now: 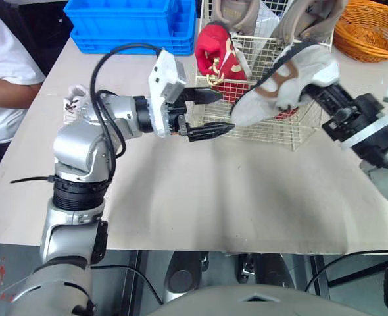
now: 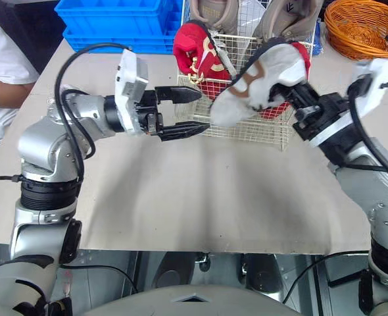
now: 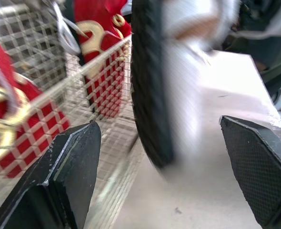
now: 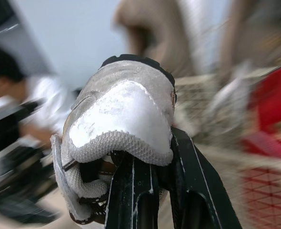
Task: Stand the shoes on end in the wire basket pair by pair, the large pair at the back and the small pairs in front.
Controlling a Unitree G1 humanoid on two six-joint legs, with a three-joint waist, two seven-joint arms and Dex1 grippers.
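My right gripper (image 1: 314, 94) is shut on the heel of a small white shoe with tan trim and a black sole (image 1: 287, 80). It holds the shoe tilted, toe down to the left, just in front of the wire basket (image 1: 273, 130). In the right wrist view the white shoe (image 4: 124, 119) sits clamped between the fingers (image 4: 188, 181). My left gripper (image 1: 227, 112) is open, its tips close to the shoe's toe and apart from it. Red shoes (image 1: 217, 58) stand in the basket's front part. Large beige shoes (image 1: 237, 13) stand at the back. Another small white shoe (image 1: 74, 100) lies behind my left arm.
A blue crate (image 1: 135, 23) stands at the back left of the table, and an orange woven basket (image 1: 371, 29) at the back right. A person in a white shirt (image 1: 3, 79) sits at the left edge. Bare tabletop (image 1: 214, 191) stretches in front of the basket.
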